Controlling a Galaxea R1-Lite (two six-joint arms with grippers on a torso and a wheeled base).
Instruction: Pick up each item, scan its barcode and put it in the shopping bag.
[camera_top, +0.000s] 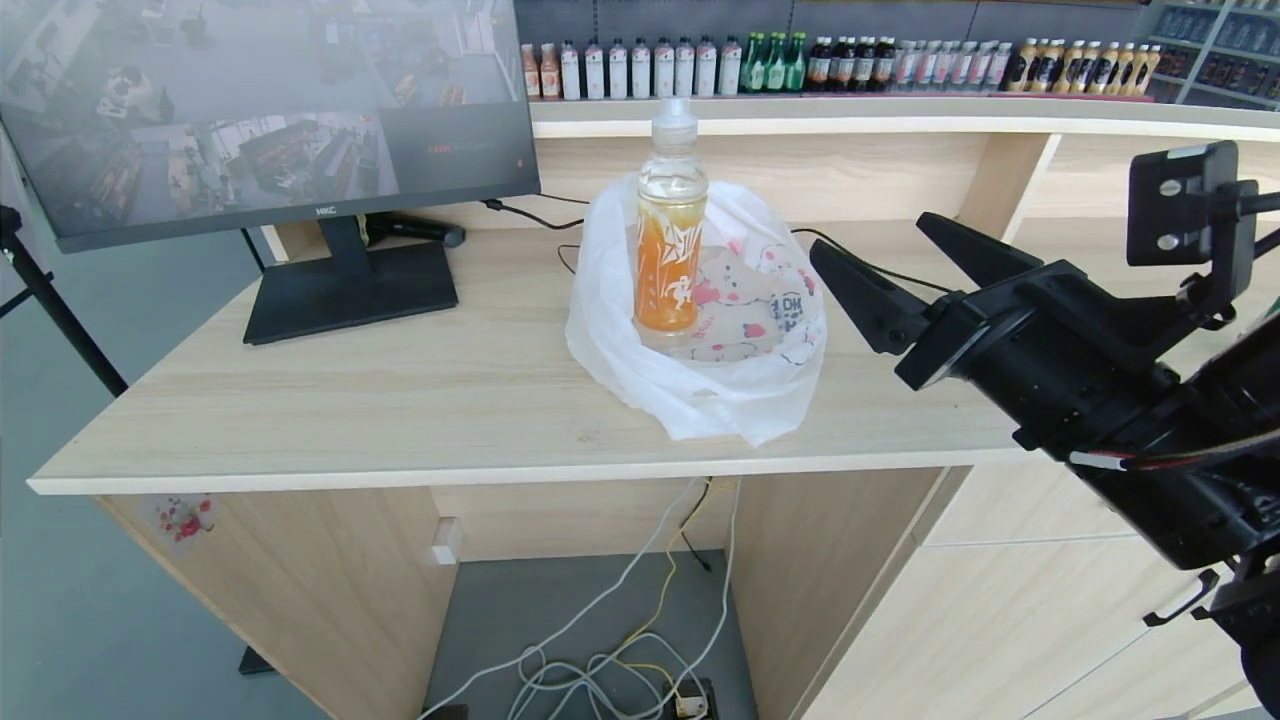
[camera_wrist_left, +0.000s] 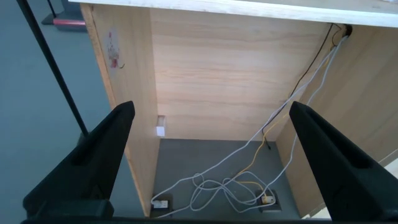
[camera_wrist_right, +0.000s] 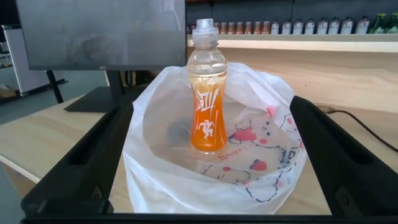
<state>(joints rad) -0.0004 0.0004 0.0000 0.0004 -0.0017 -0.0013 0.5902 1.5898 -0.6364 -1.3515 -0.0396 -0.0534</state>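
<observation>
An orange drink bottle (camera_top: 670, 230) with a white cap stands upright inside the white plastic shopping bag (camera_top: 700, 330) on the wooden counter. The right wrist view shows the bottle (camera_wrist_right: 207, 93) in the bag (camera_wrist_right: 211, 168) straight ahead. My right gripper (camera_top: 905, 265) hangs open just right of the bag, above the counter's right end, with nothing between its fingers (camera_wrist_right: 93, 162). My left gripper (camera_wrist_left: 208, 162) is open and low, facing the space under the counter.
A monitor (camera_top: 270, 100) on a black stand (camera_top: 350, 290) occupies the counter's left rear, with a dark handheld device (camera_top: 415, 230) behind it. Loose cables (camera_top: 610, 640) lie on the floor under the counter (camera_top: 400, 400). A raised shelf with bottles (camera_top: 800, 65) runs along the back.
</observation>
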